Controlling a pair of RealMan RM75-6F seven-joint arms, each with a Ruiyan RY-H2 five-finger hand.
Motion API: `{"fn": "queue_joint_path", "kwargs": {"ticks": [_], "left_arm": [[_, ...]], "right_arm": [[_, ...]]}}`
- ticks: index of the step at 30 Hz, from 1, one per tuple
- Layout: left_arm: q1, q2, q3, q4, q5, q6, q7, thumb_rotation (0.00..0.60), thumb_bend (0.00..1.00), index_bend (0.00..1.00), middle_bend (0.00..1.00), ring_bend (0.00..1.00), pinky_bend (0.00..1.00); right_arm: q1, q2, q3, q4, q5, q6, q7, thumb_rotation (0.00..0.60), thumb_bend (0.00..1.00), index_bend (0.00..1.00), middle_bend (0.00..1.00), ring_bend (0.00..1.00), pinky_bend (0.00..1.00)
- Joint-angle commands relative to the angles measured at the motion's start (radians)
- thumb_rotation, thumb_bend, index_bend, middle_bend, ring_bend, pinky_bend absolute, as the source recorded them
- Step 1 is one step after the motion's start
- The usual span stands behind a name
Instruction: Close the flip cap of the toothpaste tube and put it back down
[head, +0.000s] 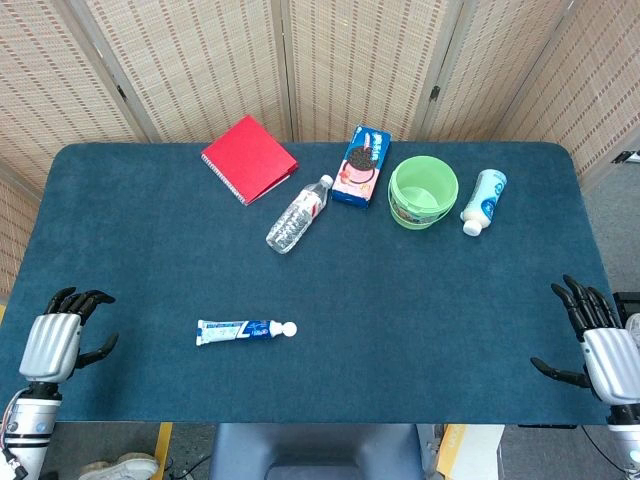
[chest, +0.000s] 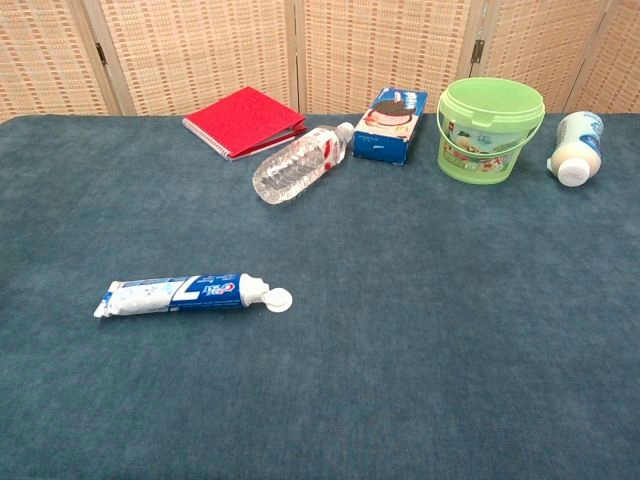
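The blue and white toothpaste tube (head: 235, 331) (chest: 175, 294) lies flat on the dark blue table, nozzle to the right. Its white flip cap (head: 289, 328) (chest: 279, 298) hangs open beside the nozzle. My left hand (head: 62, 340) hovers at the table's front left edge, well left of the tube, fingers apart and holding nothing. At the front right edge my right hand (head: 598, 350) is likewise spread and empty. Neither hand shows in the chest view.
Along the back of the table (head: 420, 320) lie a red notebook (head: 248, 158), a clear water bottle (head: 298, 214), a blue cookie box (head: 362, 165), a green bucket (head: 422, 192) and a white bottle (head: 483, 201) on its side.
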Motion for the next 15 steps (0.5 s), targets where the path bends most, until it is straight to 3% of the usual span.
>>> {"fn": "queue_joint_path", "kwargs": {"ticks": [1,15], "left_arm": [[-0.031,0.004,0.003,-0.007,0.034,-0.032,-0.015,0.600,0.33,0.33,0.34,0.31,0.18],[-0.223,-0.102,0.030,0.065,0.134,-0.270,-0.014,0.600,0.29,0.25,0.33,0.28,0.17]], "right_arm": [[-0.004,0.004,0.003,0.000,0.000,0.010,0.002,0.569,0.00,0.00,0.00,0.00,0.00],[-0.015,0.009,0.005,-0.005,0.005,0.022,0.002,0.569,0.00,0.00,0.00,0.00,0.00]]}}
